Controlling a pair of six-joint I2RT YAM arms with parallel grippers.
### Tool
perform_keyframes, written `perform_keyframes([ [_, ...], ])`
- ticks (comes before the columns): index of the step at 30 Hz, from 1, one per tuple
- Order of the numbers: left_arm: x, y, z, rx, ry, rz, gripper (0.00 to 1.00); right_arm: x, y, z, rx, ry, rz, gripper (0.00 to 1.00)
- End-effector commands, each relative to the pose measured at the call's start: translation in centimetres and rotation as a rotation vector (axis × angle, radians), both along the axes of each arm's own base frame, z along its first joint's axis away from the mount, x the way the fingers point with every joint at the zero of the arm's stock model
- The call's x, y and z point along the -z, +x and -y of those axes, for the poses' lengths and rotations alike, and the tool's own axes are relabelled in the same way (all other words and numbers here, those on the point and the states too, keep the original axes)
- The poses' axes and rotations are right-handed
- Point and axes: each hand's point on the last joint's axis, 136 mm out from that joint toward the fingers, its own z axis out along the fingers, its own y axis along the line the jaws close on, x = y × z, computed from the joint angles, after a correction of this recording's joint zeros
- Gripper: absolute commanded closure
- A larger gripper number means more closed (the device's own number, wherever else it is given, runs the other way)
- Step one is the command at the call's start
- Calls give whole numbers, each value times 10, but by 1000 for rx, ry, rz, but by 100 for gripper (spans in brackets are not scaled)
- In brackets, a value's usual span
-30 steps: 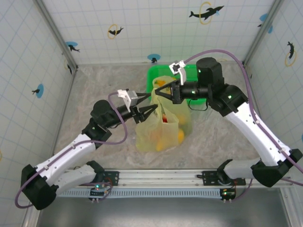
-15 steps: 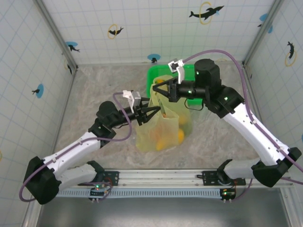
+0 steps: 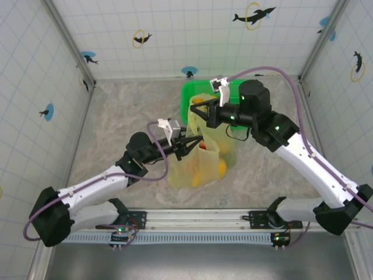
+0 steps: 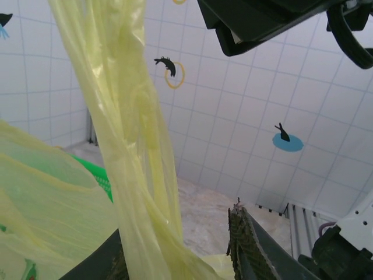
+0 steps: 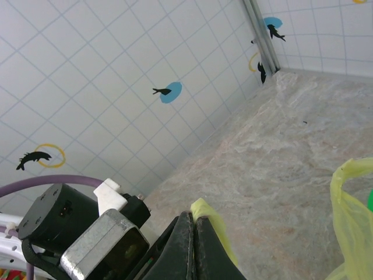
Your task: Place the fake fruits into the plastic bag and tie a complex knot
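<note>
Over the marbled table (image 3: 116, 116) mid-frame, the shut right gripper (image 5: 194, 230) held the plastic bag (image 3: 195, 169) taut by one handle for the part-open, empty left gripper (image 4: 180, 254) straddling that handle

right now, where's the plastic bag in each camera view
top external: plastic bag at the centre of the picture.
left wrist: plastic bag as a stretched strip from top left to bottom centre, more of it at lower left.
right wrist: plastic bag as a small yellow tab pinched in the right gripper at bottom centre.
shared landmark: the marbled table.
</note>
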Motion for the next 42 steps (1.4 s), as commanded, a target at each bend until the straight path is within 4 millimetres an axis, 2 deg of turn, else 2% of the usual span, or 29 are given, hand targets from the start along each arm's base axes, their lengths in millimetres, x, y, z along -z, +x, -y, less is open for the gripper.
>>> perform_keyframes([
  [1,5,-7,0,14,31,83,62,-19,-4,0,-3,58,53,100],
  [5,11,-15,4,62,76,121,65,-19,-12,-4,-61,65,43,100],
  [7,13,-14,4,59,95,138,71,-18,-16,-6,-85,59,42,100],
  [10,11,-16,4,62,116,182,87,-17,-17,-5,-88,56,40,100],
  [13,10,-7,1,10,124,188,99,-15,-17,-6,-90,56,37,100],
  [16,8,0,-3,-45,110,179,100,-13,-13,-6,-73,49,40,100],
  [17,7,-1,-4,-45,103,183,100,-12,-10,-4,-52,42,46,88],
  [19,9,-6,-5,-25,105,196,100,-13,-4,2,-7,22,108,53],
  [20,10,-8,-6,-24,112,206,100,-15,-1,7,21,18,140,44],
  [22,13,-12,-10,-22,126,247,100,-21,-2,18,58,29,247,32],
  [26,12,-18,-20,-7,133,317,100,-21,5,52,221,19,465,17],
  [29,10,-18,-26,39,134,320,100,-1,10,68,296,-51,633,10],
  [34,25,-18,-26,147,243,350,100,56,21,72,306,-193,838,2],
  [37,28,-15,-23,164,285,371,100,82,31,70,275,-252,882,0],
  [42,22,-18,-23,187,278,404,100,110,44,66,239,-345,1003,0],
])
